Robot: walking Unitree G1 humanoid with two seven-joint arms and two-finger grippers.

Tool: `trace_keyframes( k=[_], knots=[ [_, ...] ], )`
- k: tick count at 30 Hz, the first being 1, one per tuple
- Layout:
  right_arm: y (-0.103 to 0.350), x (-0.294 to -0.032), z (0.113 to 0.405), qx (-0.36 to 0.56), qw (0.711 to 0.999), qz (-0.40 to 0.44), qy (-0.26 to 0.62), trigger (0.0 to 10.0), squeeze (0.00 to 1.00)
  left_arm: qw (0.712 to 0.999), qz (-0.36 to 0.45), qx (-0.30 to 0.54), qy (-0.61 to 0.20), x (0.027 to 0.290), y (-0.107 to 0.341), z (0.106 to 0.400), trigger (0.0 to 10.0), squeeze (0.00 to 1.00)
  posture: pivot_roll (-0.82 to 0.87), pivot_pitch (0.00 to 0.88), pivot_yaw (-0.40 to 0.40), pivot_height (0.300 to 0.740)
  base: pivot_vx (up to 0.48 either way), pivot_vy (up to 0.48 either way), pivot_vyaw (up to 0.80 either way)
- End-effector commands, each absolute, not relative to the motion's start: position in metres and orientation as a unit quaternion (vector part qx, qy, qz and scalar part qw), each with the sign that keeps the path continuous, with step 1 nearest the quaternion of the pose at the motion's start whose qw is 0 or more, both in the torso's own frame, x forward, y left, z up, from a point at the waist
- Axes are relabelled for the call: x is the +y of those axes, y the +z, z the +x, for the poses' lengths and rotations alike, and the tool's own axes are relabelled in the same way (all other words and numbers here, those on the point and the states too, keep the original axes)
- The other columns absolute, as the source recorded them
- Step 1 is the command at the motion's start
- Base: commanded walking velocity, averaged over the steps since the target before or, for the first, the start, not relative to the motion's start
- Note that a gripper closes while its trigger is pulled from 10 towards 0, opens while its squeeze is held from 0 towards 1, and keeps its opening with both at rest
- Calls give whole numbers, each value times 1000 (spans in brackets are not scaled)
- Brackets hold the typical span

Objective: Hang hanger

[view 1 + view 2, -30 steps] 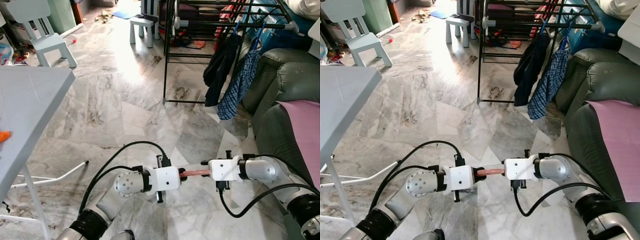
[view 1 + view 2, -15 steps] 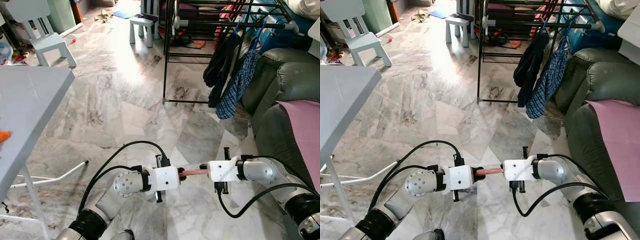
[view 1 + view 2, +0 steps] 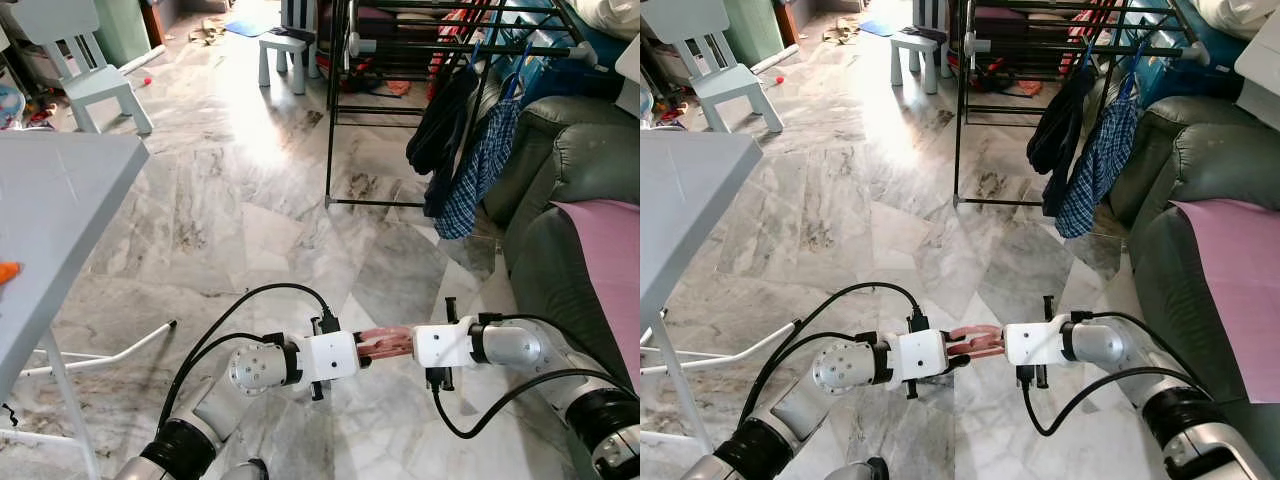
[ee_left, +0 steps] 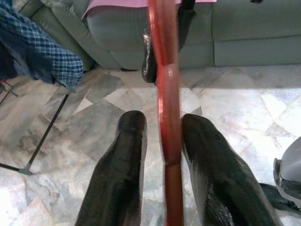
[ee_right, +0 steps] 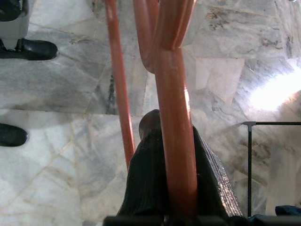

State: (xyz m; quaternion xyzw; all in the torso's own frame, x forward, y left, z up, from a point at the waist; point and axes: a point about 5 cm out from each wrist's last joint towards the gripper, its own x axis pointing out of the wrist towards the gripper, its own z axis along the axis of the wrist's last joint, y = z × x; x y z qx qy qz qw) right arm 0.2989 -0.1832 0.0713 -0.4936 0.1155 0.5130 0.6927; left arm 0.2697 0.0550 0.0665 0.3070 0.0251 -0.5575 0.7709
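Note:
A reddish-pink hanger [image 3: 385, 343] hangs low over the marble floor between my two grippers, which face each other. My right gripper [image 3: 404, 345] is shut on it: in the right wrist view the thick hanger bar [image 5: 176, 141] lies clamped against a black finger [image 5: 146, 188]. My left gripper [image 3: 364, 351] straddles the other end. In the left wrist view the hanger bar [image 4: 168, 117] runs between both fingers [image 4: 117, 179], touching one and leaving a small gap to the other. A black clothes rack [image 3: 340, 100] stands ahead at the back.
A dark garment [image 3: 440, 130] and a blue checked shirt [image 3: 480, 165] hang on the rack's right end. A grey-green sofa [image 3: 570, 170] with a pink cloth [image 3: 610, 250] is on the right. A grey table [image 3: 50, 200] is on the left, a pale chair [image 3: 90, 70] and stool [image 3: 285, 50] behind.
The hanger has turned between the grippers, so more of its flat shape shows. The two grippers have come slightly closer together.

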Motion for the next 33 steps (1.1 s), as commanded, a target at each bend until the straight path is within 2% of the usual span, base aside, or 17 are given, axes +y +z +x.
trace_keyframes(
  k=[1,4,8,12,17,18,19,20,21,22,23,24,25,28,29,33],
  knots=[
    [74,-182,305,119,701,-498,497,0,0,783,306,23,-541,60,67,270,10000,1000,9,118,-30,740,0,0,0],
    [71,-183,306,129,706,-499,486,0,0,791,308,22,-529,64,66,272,10000,1000,9,118,-31,740,0,0,0],
    [62,-185,305,151,722,-490,465,0,0,837,323,9,-441,86,70,285,10000,1000,10,121,-34,740,0,0,0],
    [56,-187,303,167,730,-485,451,0,0,858,330,13,-393,103,69,289,10000,1000,11,126,-34,740,0,0,0],
    [52,-190,303,184,758,-465,419,0,0,886,325,32,-329,125,62,287,10000,1000,13,131,-31,740,0,0,0],
    [51,-191,304,193,778,-445,399,0,0,897,310,40,-312,129,59,285,10000,1000,17,132,-30,740,0,0,0],
    [49,-193,306,208,832,-379,346,0,0,928,254,53,-267,133,56,281,10000,1000,21,134,-31,740,0,0,0],
    [49,-193,306,208,832,-379,346,0,0,928,254,53,-267,133,56,281,10000,1000,21,134,-31,740,0,0,0],
    [48,-193,306,212,847,-358,330,0,0,937,235,59,-253,135,55,280,10000,1000,25,135,-32,740,0,0,0],
    [47,-193,305,216,873,-317,299,0,0,948,215,66,-224,137,53,279,10000,1000,25,136,-32,740,0,0,0],
    [47,-187,304,215,909,-241,262,0,0,959,184,77,-202,136,50,278,10000,1000,22,135,-32,740,0,0,0],
    [47,-187,304,215,909,-241,262,0,0,959,184,77,-202,136,50,278,10000,1000,22,135,-32,740,0,0,0],
    [47,-183,304,214,930,-191,230,0,0,967,159,83,-182,135,48,278,10000,1000,18,135,-30,740,0,0,0],
    [46,-175,302,214,949,-131,191,0,0,978,115,96,-147,133,46,280,10000,1000,13,134,-30,740,0,0,0],
    [46,-167,300,210,961,-81,160,0,0,983,89,97,-127,131,46,281,10000,1000,8,133,-27,740,0,0,0],
    [53,-151,296,198,973,-26,118,0,0,986,54,102,-121,126,49,280,10000,1000,8,132,-23,740,0,0,0]
  ],
)
